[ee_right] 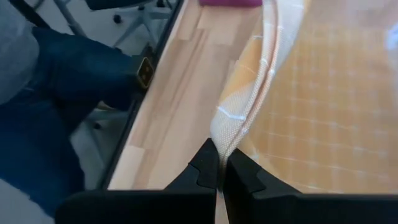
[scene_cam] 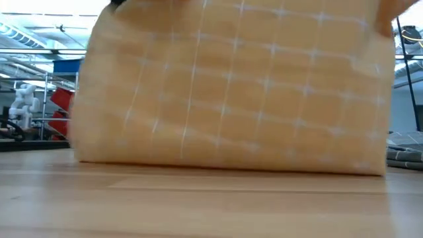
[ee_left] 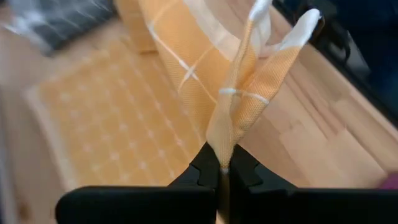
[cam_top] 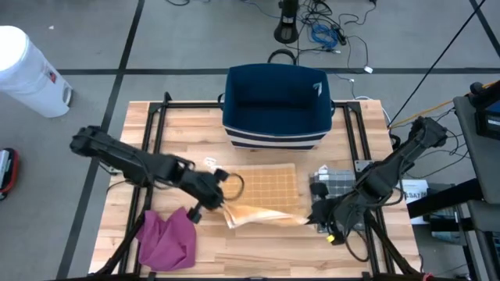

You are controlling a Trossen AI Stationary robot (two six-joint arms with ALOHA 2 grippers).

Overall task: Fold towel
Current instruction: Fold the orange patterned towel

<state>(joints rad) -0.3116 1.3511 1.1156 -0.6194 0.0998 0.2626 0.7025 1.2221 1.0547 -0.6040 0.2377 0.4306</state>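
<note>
While the left claw (cam_top: 219,200) and right claw (cam_top: 312,216) each pinch a towel (cam_top: 267,190) corner, they should carry both corners evenly across the surface (cam_top: 266,250)

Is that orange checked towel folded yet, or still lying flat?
Partly folded. Left gripper and right gripper pinch the near corners of the orange towel, lifting that edge while the rest lies flat.

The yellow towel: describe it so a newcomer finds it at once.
On the wooden table, just in front of the navy bin, lies the yellow towel. Both grippers pinch its near edge, lifted. Its pale grid and orange-yellow colour separate it from the magenta cloth and the grey checked cloth.
</note>
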